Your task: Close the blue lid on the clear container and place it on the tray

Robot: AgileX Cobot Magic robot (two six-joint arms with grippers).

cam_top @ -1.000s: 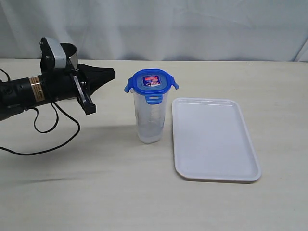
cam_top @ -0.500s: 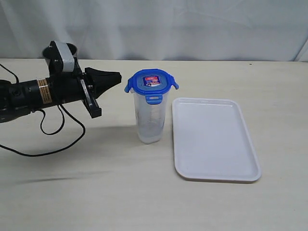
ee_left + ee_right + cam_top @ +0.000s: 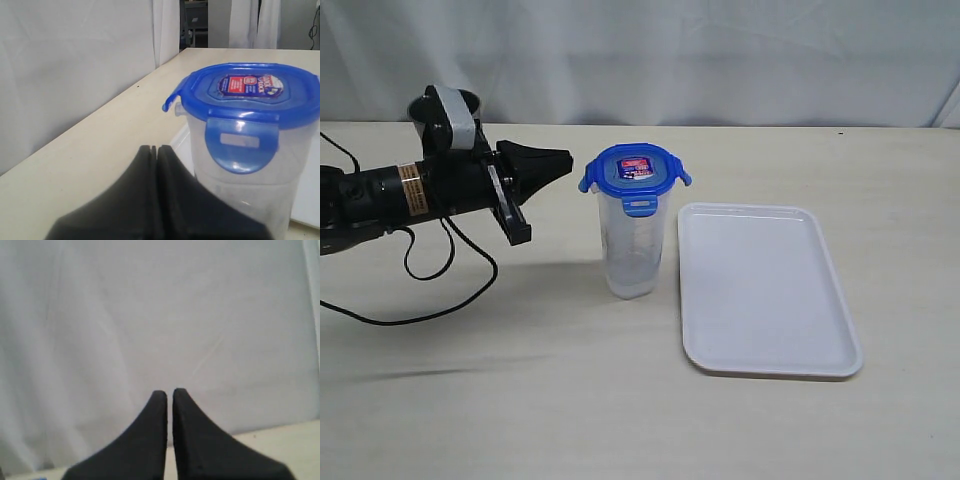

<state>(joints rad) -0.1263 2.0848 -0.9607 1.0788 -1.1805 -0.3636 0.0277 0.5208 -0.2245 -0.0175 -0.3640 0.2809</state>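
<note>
I see left pincer (image 3: 566,158) pressed together, empty, near blue snap-flap plastic lid (image 3: 635,172) | right pincer (image 3: 170,391) likewise | lid sits atop tall clear plastic container (image 3: 632,258), upright on table (image 3: 520,390) beside flat white tray (image 3: 765,295)

Ext. cam: elevated, angled down across the table (image 3: 520,400) toward the white backdrop (image 3: 720,60), mid-range. L wrist cam: looks past the L fingers (image 3: 125,210), very close to the blue lid (image 3: 250,95) on the clear container (image 3: 250,195); both shared w/ ext. view. R wrist cam: faces the backdrop past the R fingers (image 3: 140,445).
</note>
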